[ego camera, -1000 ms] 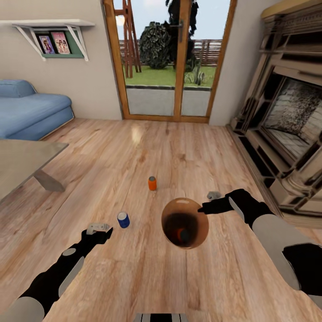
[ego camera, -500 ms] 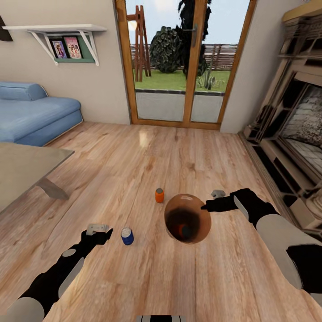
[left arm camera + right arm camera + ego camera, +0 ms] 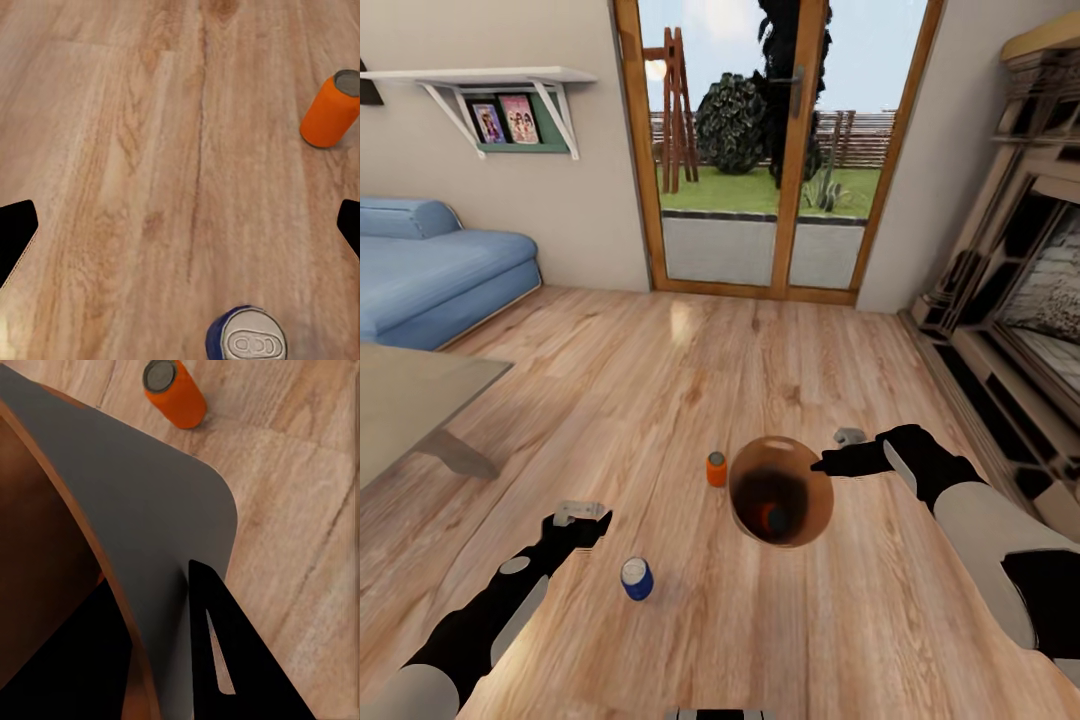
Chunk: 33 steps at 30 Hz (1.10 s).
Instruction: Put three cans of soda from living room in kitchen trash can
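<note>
Living room, seen from above the robot's two arms. The right gripper (image 3: 828,464) is clamped on the rim of the tan-brown trash can (image 3: 810,505), holding it off the light wood plank floor (image 3: 690,380) with its mouth tipped toward the viewer; one orange soda can (image 3: 771,518) lies inside it. A second orange can (image 3: 716,469) stands upright on the floor just beside the bin, on the side of the left arm. The blue can (image 3: 636,578) stands upright nearer the robot, close to the left gripper (image 3: 582,514), which hangs above the floor holding nothing, its jaws spread wide in the left wrist view. Behind: blue sofa (image 3: 440,270), low grey table (image 3: 405,400), wood-framed glass doors (image 3: 770,150), fireplace (image 3: 1020,290).
</note>
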### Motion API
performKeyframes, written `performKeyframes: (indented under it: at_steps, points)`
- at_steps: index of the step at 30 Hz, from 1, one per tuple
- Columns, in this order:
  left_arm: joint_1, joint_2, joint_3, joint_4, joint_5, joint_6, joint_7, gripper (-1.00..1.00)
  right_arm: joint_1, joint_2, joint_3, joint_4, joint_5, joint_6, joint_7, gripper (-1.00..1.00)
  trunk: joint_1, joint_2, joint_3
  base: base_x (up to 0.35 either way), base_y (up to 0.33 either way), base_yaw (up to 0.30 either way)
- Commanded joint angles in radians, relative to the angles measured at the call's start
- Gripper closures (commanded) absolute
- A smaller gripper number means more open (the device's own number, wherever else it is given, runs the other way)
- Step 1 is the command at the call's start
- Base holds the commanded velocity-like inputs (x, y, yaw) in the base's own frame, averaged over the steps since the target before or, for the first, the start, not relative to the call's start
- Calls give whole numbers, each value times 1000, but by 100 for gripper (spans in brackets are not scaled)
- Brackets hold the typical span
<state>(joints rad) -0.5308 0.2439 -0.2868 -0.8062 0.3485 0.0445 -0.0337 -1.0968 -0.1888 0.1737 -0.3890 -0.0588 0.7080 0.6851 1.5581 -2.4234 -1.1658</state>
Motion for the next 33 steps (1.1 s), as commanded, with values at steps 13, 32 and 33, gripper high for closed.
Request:
performKeyframes:
  at_steps: [13,32,33]
  points:
    - [0,0,-3,0,0,-33,0,-100,0,0,-6,0,-22,11,1,100,0,0,11,59,0,-60]
    - [0,0,-3,2,-2,-33,-2,-100,0,-1,-61,1,-21,17,-1,100,0,0,26,0,34,-219]
    - [0,0,-3,2,-2,-32,-3,-100,0,-1,-63,1,-21,17,-1,100,0,0,27,0,216,-242]
